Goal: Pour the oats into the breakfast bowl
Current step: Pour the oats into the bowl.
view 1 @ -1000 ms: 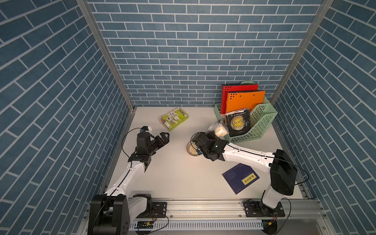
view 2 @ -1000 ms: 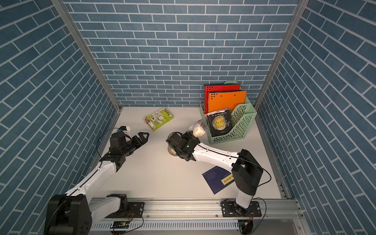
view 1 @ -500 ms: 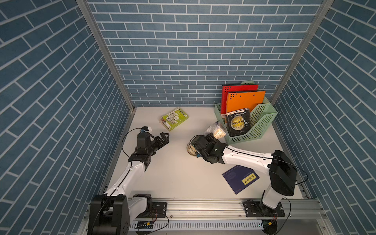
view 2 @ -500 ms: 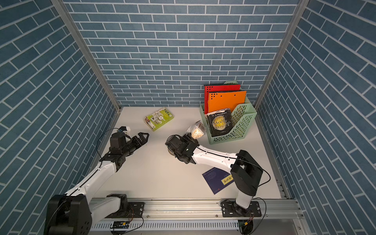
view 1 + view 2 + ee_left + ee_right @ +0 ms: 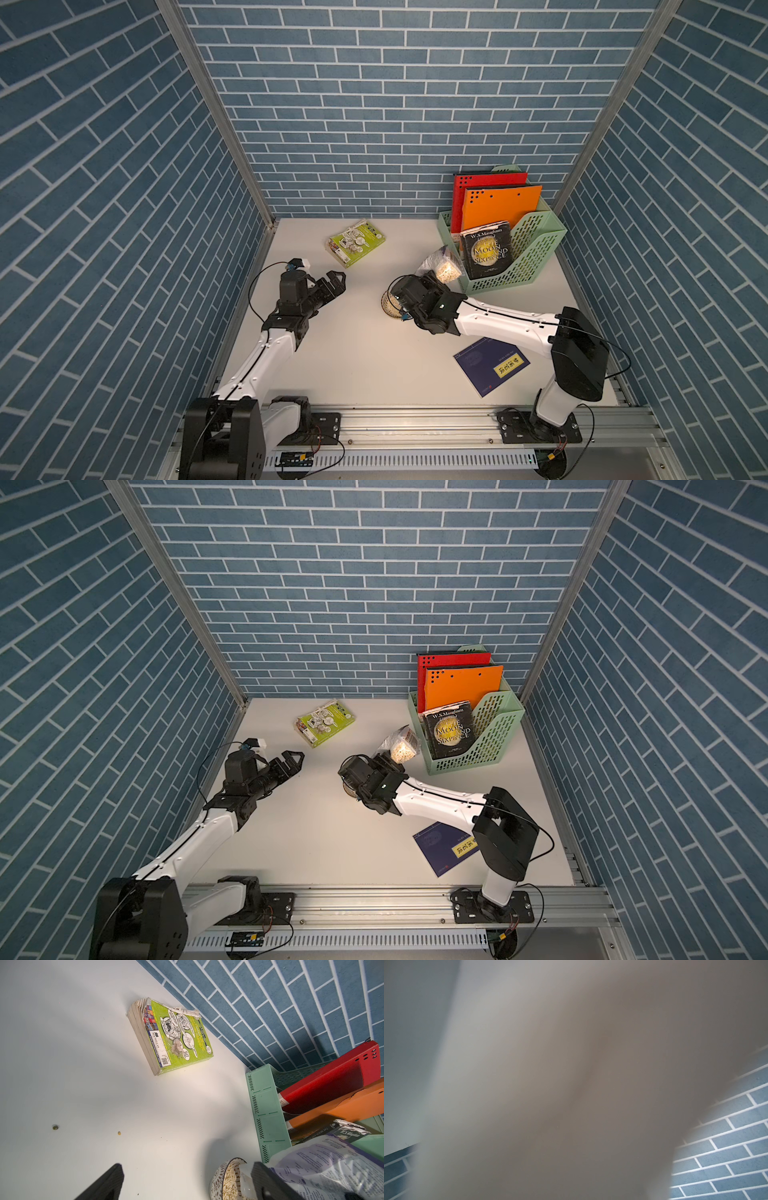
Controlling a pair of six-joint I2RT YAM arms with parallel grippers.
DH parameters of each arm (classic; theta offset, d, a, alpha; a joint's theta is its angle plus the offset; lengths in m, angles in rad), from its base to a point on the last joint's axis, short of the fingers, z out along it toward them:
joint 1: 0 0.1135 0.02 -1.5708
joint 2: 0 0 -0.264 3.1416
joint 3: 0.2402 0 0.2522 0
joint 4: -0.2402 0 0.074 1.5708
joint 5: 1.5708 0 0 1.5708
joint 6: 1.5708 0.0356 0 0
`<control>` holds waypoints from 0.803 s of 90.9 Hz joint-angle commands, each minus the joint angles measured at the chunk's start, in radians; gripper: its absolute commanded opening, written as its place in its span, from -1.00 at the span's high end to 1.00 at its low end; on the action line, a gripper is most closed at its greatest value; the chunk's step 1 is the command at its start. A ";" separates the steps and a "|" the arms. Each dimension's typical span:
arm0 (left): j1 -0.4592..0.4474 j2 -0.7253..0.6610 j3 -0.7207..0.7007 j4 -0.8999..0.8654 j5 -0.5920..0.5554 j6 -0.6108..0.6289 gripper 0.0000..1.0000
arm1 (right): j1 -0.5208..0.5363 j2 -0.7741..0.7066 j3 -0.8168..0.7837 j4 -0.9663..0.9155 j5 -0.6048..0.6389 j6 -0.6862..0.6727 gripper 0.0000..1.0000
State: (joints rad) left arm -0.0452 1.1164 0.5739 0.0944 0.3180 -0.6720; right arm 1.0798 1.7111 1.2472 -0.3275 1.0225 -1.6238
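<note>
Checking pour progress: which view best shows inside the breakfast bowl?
Left wrist view: the breakfast bowl shows its open top, oats inside. Both top views show only a sliver of its side; the right wrist view is blurred, no bowl.

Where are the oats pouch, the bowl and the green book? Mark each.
oats pouch [image 5: 445,269], a top view, on the flakes showing through its clear side.
bowl [image 5: 217,1178], left wrist view, on its patterned outer wall.
green book [image 5: 358,245], a top view, on the middle of its cover.
</note>
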 commanded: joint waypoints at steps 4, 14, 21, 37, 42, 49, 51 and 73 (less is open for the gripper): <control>0.007 -0.015 0.026 -0.013 -0.005 0.018 -0.99 | 0.000 -0.059 0.017 0.088 0.080 -0.053 1.00; 0.007 -0.014 0.032 -0.014 -0.003 0.018 -0.99 | -0.011 -0.066 0.033 0.092 0.087 -0.061 1.00; 0.007 -0.013 0.036 -0.016 -0.005 0.021 -0.99 | -0.016 -0.068 0.037 0.096 0.090 -0.064 1.00; 0.007 -0.012 0.040 -0.018 -0.006 0.023 -0.99 | -0.013 -0.052 0.007 0.104 0.083 -0.064 1.00; 0.006 -0.012 0.039 -0.019 -0.005 0.023 -0.99 | -0.012 -0.047 -0.007 0.110 0.077 -0.064 1.00; 0.007 -0.012 0.038 -0.019 -0.006 0.023 -0.99 | -0.012 -0.043 -0.020 0.117 0.068 -0.065 1.00; 0.007 -0.013 0.038 -0.020 -0.007 0.024 -0.99 | -0.012 -0.042 -0.022 0.119 0.066 -0.066 1.00; 0.007 -0.008 0.043 -0.018 -0.003 0.025 -0.99 | -0.020 -0.060 -0.017 0.157 0.062 -0.111 1.00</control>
State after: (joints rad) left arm -0.0452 1.1164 0.5907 0.0795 0.3153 -0.6624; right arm 1.0687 1.7027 1.2098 -0.2607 1.0088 -1.6688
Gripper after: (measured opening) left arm 0.995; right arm 0.344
